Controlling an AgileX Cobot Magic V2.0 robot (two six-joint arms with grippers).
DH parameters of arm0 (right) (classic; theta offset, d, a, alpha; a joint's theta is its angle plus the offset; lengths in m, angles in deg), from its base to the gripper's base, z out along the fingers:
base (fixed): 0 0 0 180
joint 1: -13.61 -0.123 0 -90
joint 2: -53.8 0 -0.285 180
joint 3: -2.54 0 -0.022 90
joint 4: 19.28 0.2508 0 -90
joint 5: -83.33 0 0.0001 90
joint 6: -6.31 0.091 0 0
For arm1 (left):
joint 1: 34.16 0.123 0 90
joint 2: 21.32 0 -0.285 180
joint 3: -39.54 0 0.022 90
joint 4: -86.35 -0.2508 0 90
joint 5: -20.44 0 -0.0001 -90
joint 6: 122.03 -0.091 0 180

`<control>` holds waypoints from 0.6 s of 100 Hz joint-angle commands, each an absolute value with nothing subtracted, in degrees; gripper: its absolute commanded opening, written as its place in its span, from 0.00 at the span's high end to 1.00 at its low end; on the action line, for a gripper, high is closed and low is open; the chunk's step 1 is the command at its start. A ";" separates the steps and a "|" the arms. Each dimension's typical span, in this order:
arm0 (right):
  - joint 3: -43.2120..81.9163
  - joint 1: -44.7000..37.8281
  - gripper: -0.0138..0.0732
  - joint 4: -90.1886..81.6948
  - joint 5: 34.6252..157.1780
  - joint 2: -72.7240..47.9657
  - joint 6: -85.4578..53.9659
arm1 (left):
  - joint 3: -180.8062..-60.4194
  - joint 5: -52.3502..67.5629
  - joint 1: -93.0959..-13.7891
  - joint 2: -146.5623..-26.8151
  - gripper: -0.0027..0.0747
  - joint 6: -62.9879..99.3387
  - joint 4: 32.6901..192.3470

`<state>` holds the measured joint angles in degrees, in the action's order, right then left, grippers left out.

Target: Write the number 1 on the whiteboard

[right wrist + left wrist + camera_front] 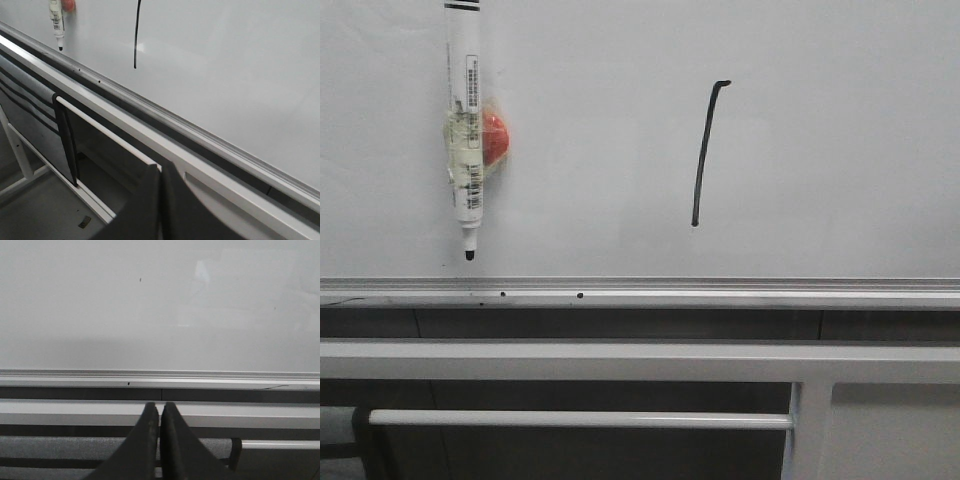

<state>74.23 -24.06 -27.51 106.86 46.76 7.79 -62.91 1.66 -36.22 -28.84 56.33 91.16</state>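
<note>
Stroke status: number 1 (704,152) is drawn on the whiteboard (840,140), right of centre in the front view; a thin black, slightly slanted line with a small hook at its top. Judged complete.
Stroke in right wrist view: lower part of the line (136,37) is visible, ending above the bottom rail (165,120).
Marker: marker (466,120) hangs tip-down on the board, left of the stroke and well apart from it, fixed against a red magnet (495,137) with what looks like clear tape. No cap is on the tip.
Left fingers: left fingers (160,412) are pressed together and hold nothing; they sit below the rail, clear of the board.
Right fingers: right fingers (160,175) are likewise closed and empty, low and off to the side of the stroke.
Risk 1, smearing: fresh ink wipes easily. Any arm travel across the board face near the stroke could blur it.
Risk 2, marker drop: a bump against the marker or magnet could knock it off its mount, or drag the bare tip and leave a stray mark.
Risk 3, rail contact: both arms are close to the grey frame bars (620,360); a careless retreat could strike them and shake the board.
Risk 4, tip drying: an uncapped tip left hanging may dry out.
</note>
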 commanded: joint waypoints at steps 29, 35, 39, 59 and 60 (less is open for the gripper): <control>82.08 -23.74 0.91 -17.54 89.39 47.03 7.58 | -62.53 5.65 -36.04 -27.60 0.99 56.77 91.31; 82.08 -23.74 0.91 -17.54 89.61 47.03 7.58 | -62.53 5.65 -36.04 -27.60 0.99 56.77 91.31; 82.08 -23.74 0.91 -17.54 89.61 47.03 7.58 | -62.53 5.65 -36.04 -27.60 0.99 56.77 91.31; 82.08 -17.04 0.91 -19.92 91.75 47.03 7.58 | -62.53 5.65 -36.04 -27.60 0.99 56.77 91.31; 82.08 -16.53 0.91 -19.92 92.05 47.03 7.58 | -62.53 5.65 -36.04 -27.60 0.99 56.77 91.31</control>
<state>80.68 -20.91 -18.55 94.57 46.76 7.79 -62.91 1.66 -36.22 -28.84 56.33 91.13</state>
